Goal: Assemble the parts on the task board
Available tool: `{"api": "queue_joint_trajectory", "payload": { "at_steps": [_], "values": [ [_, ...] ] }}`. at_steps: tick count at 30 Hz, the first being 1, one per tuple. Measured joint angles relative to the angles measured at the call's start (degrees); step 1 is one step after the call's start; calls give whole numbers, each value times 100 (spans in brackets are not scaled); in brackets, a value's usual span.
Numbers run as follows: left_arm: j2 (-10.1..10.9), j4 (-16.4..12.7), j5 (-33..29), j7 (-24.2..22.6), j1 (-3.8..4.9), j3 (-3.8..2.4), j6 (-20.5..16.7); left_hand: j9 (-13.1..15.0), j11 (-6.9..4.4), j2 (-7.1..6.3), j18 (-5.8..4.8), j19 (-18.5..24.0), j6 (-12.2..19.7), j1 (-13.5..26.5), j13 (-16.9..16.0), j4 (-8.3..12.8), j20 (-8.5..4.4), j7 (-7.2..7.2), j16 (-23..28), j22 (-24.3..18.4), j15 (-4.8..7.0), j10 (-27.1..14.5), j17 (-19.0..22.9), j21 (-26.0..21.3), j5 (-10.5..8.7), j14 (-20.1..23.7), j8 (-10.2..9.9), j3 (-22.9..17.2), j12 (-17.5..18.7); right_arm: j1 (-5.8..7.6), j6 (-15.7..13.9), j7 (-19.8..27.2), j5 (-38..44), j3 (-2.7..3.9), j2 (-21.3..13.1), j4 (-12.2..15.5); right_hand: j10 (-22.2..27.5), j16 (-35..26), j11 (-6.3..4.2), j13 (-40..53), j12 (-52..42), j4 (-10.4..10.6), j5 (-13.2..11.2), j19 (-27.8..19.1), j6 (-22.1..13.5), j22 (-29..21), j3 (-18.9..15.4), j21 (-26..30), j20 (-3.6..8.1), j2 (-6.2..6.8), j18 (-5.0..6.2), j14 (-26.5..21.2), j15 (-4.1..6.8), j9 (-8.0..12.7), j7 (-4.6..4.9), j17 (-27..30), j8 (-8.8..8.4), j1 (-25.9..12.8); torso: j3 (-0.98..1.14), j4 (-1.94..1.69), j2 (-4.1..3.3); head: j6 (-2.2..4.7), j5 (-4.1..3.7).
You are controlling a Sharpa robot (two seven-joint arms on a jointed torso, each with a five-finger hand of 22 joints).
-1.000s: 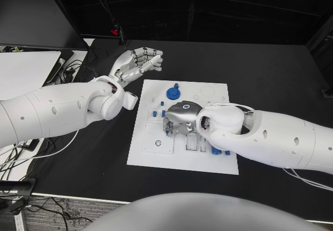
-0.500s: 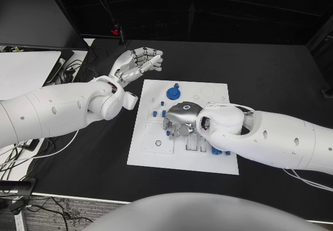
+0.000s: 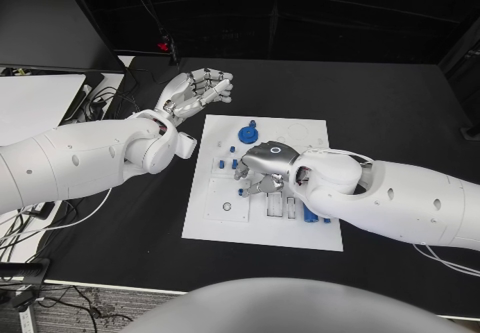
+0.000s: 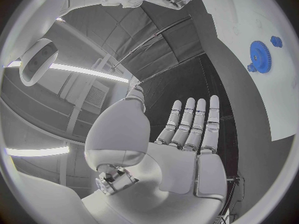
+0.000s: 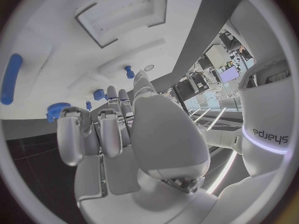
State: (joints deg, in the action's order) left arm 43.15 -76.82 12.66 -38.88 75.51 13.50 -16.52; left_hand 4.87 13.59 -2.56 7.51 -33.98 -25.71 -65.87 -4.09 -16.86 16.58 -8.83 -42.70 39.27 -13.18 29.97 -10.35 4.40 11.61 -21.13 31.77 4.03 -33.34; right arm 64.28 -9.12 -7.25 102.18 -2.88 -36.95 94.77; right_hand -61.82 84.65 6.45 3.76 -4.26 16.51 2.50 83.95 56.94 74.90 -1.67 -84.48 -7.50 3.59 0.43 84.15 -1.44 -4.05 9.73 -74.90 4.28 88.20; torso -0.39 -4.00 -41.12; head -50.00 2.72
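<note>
The white task board (image 3: 262, 225) lies in the middle of the black table. A blue gear (image 3: 248, 133) stands near its far edge, and the left wrist view shows this gear (image 4: 260, 56) too. Small blue pegs (image 3: 222, 164) stand along the board's left part. My right hand (image 3: 262, 165) hovers over the board's middle, fingers pointing down at the board. In the right wrist view two fingers (image 5: 93, 134) curl in, the others reach toward a small blue part (image 5: 98, 94), and their tips are visible. My left hand (image 3: 203, 87) stays raised off the board's far left corner, fingers straight and apart, holding nothing.
Several blue pieces (image 3: 311, 217) lie on the board under my right forearm. A long blue piece (image 5: 11, 78) appears in the right wrist view. A white surface (image 3: 35, 94) with cables (image 3: 95, 104) borders the table's left edge. Bare black table (image 3: 390, 111) spreads to the right.
My right hand has shifted a little toward the board's far side and turned at the wrist. The left hand has not moved.
</note>
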Motion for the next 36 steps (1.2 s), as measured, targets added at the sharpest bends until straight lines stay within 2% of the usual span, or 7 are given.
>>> {"api": "queue_joint_trajectory", "payload": {
  "at_steps": [4, 7, 10, 13, 19, 24, 36],
  "values": [
    [6, 10, 0, 0, -2, 0, 1, -8, 0, 10, 0, 0, 21, 7, 0, 0, 0, -21, -23, -12, 0, 0, 21, 0, 23, 0, 22, 0, -24, 13, -601, 106, -318, 3, -431, 311, 0, -24, 0, 0, -33, -9, 0, 0, 0, 0, 89, 0, 0, 0, 0, -21, -21, -7, 0, 0, 0, 1, -2, 0, 2, 0, -42],
    [5, 21, 0, -1, -2, 0, 1, -9, 0, 46, 0, 0, 22, 1, 0, 0, 0, -22, -24, -16, 0, 0, 30, 0, 23, 0, 23, 0, -34, 130, -1000, 180, -681, 1, -782, 523, 37, -25, 34, 0, -41, -26, 0, 0, -32, 0, 153, 0, 0, 0, 0, -21, -21, -5, 33, 0, 0, 1, -9, 0, 8, -1, -92],
    [5, 37, 0, -1, -2, 0, 1, -9, 1, 47, 0, 0, 22, 1, 0, 0, 0, -21, -23, -16, 0, -1, 30, 0, 23, 0, 23, 0, -34, 290, -1213, 227, -1027, 11, -1077, 676, 219, -25, 54, -2, -41, -30, 0, 6, -169, 0, 222, 0, -33, 1, 0, 0, -42, 13, 80, 0, -31, 1, -12, 1, 8, -1, -136],
    [-2, 55, 0, -1, -2, 0, 1, -9, 20, 47, 0, 0, 22, 1, 0, 0, 0, -21, -23, -16, 0, -21, 30, 0, 23, 0, 23, 0, -34, 408, -1302, 239, -1344, 16, -1366, 766, 406, -25, 4, -6, -17, -12, 0, 3, -336, 0, 264, 0, -17, 1, 0, -16, 45, 22, -7, 0, -51, 1, -14, 4, 8, -1, -192],
    [-27, 83, -9, -1, -2, 0, 1, -9, 20, 47, 0, 0, 21, 1, 0, 0, 0, -21, -23, -16, 0, -21, 30, 0, 23, 0, 23, 0, -34, 470, -1230, 167, -1640, 7, -1631, 807, 482, -25, -73, -6, -17, -14, 0, 9, -430, 0, 299, 0, 95, 0, 7, -10, 136, 22, -61, 0, -51, 1, -16, 8, 8, -1, -271],
    [-41, 94, -18, -1, -2, 0, 1, -9, 21, 47, 0, 0, 21, 1, 1, 0, 0, -21, -23, -16, 0, -21, 32, 0, 23, 0, 23, 0, -34, 479, -1024, -2, -1553, 3, -1714, 804, 555, -25, -103, -6, -17, -11, 0, 8, -470, 0, 302, 0, 137, 31, 91, -10, 177, 22, -101, 0, -51, -30, -13, 9, 8, -1, -349],
    [-37, 111, -32, -1, -2, 0, 1, -9, 20, 47, 0, 0, 21, 1, 4, 0, 0, -21, -23, -16, 0, -20, 36, 0, 23, 0, 23, 0, -34, 425, -324, -583, -1030, -1, -1559, 553, 574, -25, -122, 4, -76, 16, 0, 9, -470, 0, 329, 91, 178, 69, 91, -10, 218, 17, -101, 0, -51, -67, -7, 0, 7, -1, -409]
  ]
}}
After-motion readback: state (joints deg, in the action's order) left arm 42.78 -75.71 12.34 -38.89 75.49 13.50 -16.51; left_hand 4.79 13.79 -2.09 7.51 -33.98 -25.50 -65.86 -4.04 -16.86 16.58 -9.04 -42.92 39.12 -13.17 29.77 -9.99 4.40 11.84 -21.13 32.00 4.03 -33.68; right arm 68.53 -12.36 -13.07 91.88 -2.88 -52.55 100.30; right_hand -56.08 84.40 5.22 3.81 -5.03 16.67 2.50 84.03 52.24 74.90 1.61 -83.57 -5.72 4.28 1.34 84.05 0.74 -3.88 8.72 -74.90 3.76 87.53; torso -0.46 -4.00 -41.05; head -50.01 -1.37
